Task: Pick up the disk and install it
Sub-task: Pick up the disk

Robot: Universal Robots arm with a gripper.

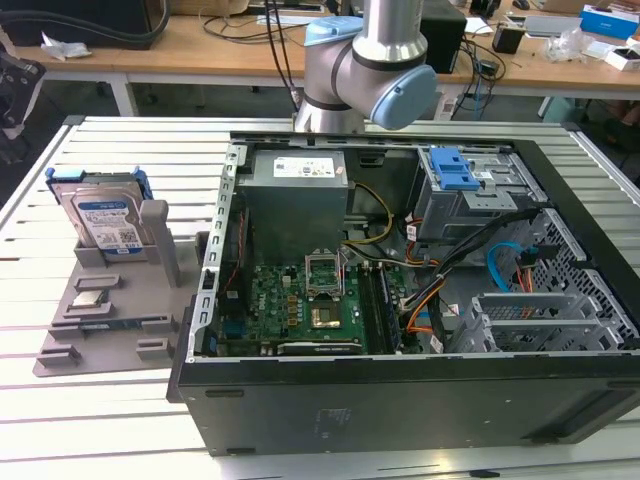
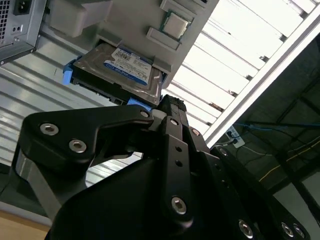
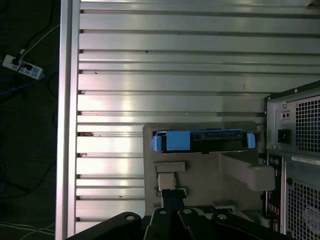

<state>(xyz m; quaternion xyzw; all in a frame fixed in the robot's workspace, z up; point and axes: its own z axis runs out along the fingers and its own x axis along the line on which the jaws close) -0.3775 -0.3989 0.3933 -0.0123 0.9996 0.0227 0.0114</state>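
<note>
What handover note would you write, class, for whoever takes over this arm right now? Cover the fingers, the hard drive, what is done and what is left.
Fingers: shut, holding nothing, apart from the drive.
Disk: the flat silver metal hard drive in its blue plastic bracket stands on edge in the grey plastic holder, on the exterior view's left of the open black computer case.
Done: nothing yet; the drive sits untouched.
Left: pick-up and installation.
</note>
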